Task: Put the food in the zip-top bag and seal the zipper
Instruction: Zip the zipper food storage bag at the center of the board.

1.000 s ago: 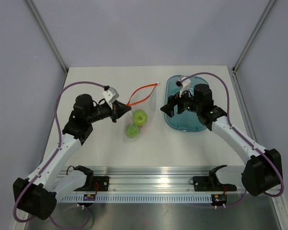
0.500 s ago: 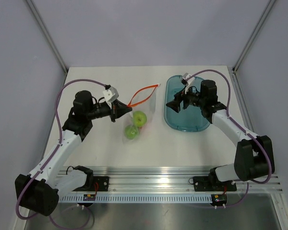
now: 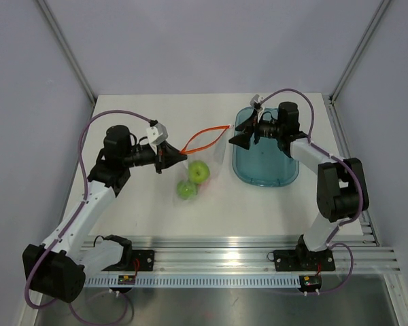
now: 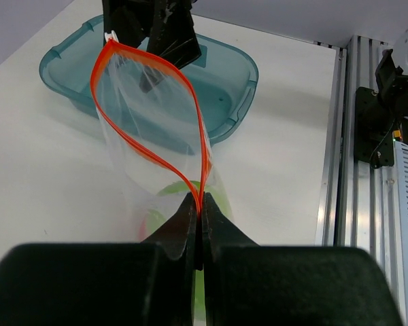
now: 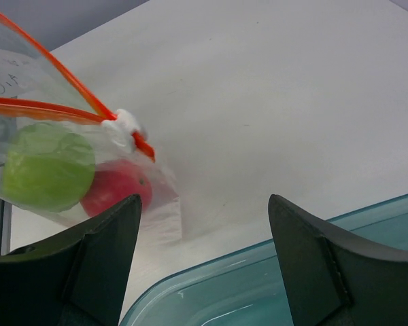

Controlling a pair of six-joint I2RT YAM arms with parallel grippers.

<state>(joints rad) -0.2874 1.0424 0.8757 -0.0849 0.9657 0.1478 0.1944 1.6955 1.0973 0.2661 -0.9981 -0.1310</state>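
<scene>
The zip-top bag (image 3: 205, 159) lies mid-table, and its orange-red zipper (image 3: 202, 134) gapes open in a loop. Two green apples (image 3: 199, 171) (image 3: 186, 189) sit inside it. The right wrist view shows one green apple (image 5: 47, 166) and the red fruit (image 5: 115, 187) through the plastic. My left gripper (image 3: 174, 157) is shut on the zipper's left end (image 4: 201, 197). My right gripper (image 3: 239, 138) is open and empty. It hovers over the tray's left rim, just right of the zipper's white slider end (image 5: 126, 124), and does not touch it.
The translucent teal oval tray (image 3: 285, 173) stands right of the bag, under my right gripper; its rim shows in the right wrist view (image 5: 258, 285) and the left wrist view (image 4: 238, 102). An aluminium rail (image 3: 211, 248) runs along the near edge.
My right gripper has moved a little away along the tray's left side to the bag's slider end. My left gripper has kept its hold on the zipper, nearly still.
</scene>
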